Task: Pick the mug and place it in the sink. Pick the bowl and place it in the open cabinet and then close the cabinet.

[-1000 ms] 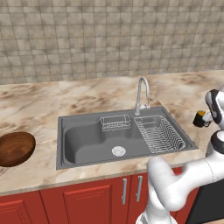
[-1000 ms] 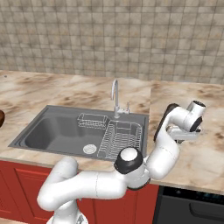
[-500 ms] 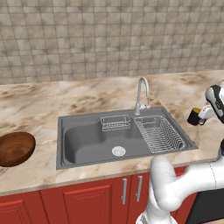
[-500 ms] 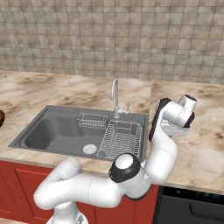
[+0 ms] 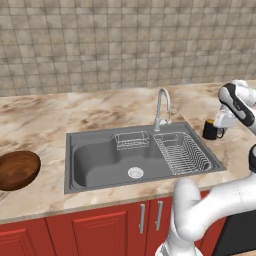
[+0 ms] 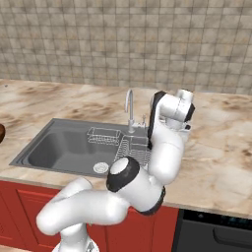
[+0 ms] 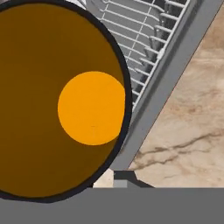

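The mug (image 5: 212, 130) is dark outside, with a brown inside and an orange bottom (image 7: 92, 108). My gripper (image 5: 219, 125) is shut on it from above and holds it well above the marble counter at the sink's right rim. The sink (image 5: 97, 162) is a dark grey basin with a round drain, also seen from the other side (image 6: 54, 147). The dark brown bowl (image 5: 17, 170) rests on the counter at the far left; a sliver of its rim (image 6: 1, 133) shows in the right base view. The open cabinet is out of view.
A curved silver faucet (image 5: 162, 106) stands behind the basin. A wire dish rack (image 5: 182, 152) lies in the sink's right part, just left of the mug, and a small wire basket (image 5: 131, 141) sits at the back. Red base cabinets (image 5: 100, 227) run below the counter.
The gripper has carried the mug leftward, from the counter on the right toward the sink's right rim. The bowl has stayed where it was.
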{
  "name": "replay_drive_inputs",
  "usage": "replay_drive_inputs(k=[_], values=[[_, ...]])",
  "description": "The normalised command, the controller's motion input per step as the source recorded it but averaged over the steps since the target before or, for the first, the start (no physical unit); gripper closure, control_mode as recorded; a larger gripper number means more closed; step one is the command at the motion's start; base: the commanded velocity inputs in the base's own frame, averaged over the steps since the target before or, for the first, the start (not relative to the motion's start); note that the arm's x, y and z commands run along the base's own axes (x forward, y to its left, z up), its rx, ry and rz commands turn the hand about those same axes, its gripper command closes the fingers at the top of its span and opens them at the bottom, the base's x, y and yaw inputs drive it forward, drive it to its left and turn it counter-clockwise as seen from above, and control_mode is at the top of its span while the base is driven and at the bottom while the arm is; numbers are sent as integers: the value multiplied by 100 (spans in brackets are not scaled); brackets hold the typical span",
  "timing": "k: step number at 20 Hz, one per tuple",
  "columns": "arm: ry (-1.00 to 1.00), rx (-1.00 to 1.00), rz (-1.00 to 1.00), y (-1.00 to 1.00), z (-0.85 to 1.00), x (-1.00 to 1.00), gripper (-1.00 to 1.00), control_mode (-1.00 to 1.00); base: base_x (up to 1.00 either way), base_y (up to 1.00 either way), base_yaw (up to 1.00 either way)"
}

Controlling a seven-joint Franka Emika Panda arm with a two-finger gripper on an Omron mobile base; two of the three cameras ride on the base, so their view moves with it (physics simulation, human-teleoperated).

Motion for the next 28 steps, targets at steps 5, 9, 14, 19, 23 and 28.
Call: replay_drive_inputs(k=[5,9,14,19,23,28], values=[[-2,0,2,95,17,-47,100,-100,0,0,0],[-18,-2,0,96,10,-63,100,-100,0,0,0],[-24,-6,0,100,5,-29,100,-100,0,0,0],[-3,-16,-1,100,11,0,100,-100,0,0,0],[1,-11,-3,100,1,8,100,-100,0,0,0],[0,-10,-1,94,0,4,100,-100,0,0,0]])
